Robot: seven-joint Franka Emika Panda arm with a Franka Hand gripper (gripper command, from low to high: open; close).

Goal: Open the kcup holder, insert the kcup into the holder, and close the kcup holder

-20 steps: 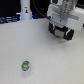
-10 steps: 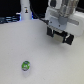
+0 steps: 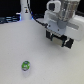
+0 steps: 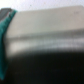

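The white table filled most of the exterior view, bare and bright. Above its far edge, toward the exterior view's right, hung the arm's pale wrist housing with the gripper beneath it, dark finger parts reaching down. Behind and under those fingers a black mass showed, probably the kcup holder, though the arm covered nearly all of it and neither marks nor slots could be made out. The wrist view gave only a blur: a pale band over a dark surface, with a teal edge at one side, all pressed close to the lens. Whether the fingers stood wide or narrow could not be told from either view; nothing appeared held between them.

The step in hand looked to be the first, opening the holder, since the pod lay untouched. The next move would likely call for a firm catch on the holder's front and a steady pull.

The kcup sat alone on the table, well apart from the gripper, toward the exterior view's lower left: a small round pod with a green, blue and white patterned top.
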